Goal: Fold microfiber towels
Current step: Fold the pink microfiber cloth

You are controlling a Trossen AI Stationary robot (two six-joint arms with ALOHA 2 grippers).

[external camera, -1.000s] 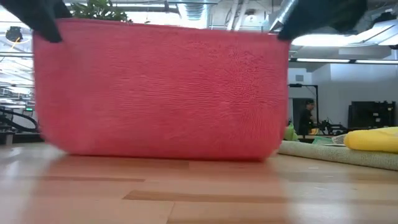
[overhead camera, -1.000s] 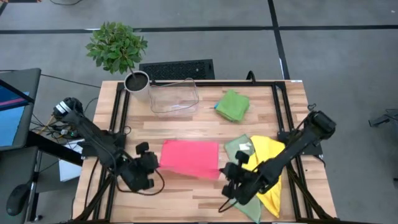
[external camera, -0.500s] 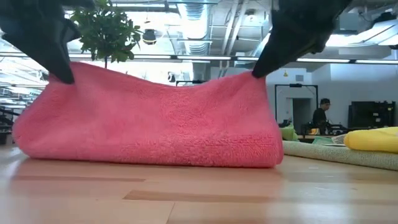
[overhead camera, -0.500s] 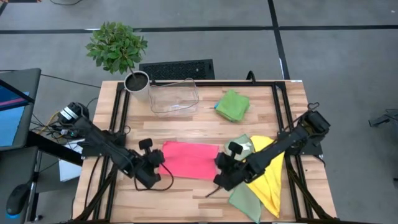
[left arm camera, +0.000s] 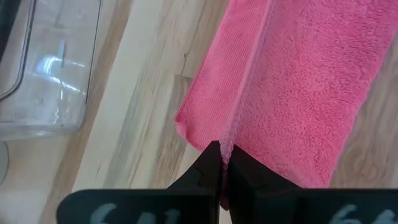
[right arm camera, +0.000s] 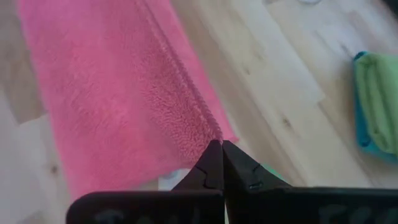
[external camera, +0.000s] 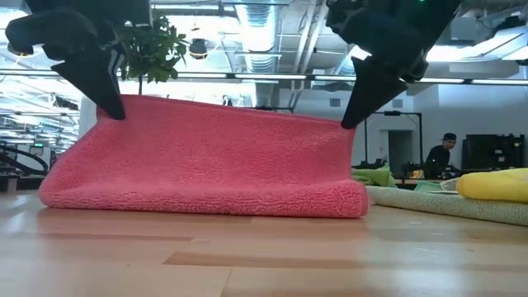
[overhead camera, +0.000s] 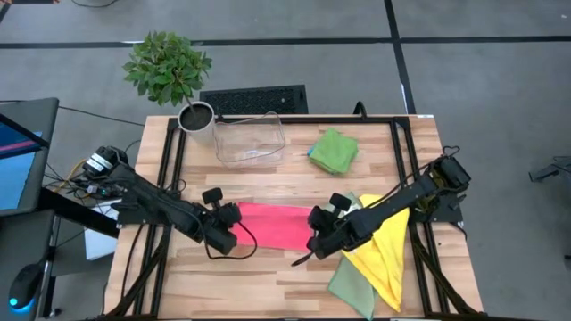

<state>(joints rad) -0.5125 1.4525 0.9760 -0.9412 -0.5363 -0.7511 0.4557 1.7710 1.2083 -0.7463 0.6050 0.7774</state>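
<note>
Pink towel [overhead camera: 275, 223] lies at worktop [overhead camera: 294, 178] front centre, folded double, upper edge held raised between both hands; left hand [overhead camera: 228, 220] clamped shut on its left corner, right hand [overhead camera: 318, 234] clamped shut on its right corner; yellow towel [overhead camera: 385, 245] and sage towel [overhead camera: 350, 287] heaped just right; bright green towel [overhead camera: 335, 150] folded farther back; clear bin [overhead camera: 250, 138] behind, beside potted plant [overhead camera: 169, 71]

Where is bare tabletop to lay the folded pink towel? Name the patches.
Free: the strip between the pink towel and clear bin, and the near edge in front of the towel. Crowded: the right side, under the yellow towel, sage towel and right hand.
</note>
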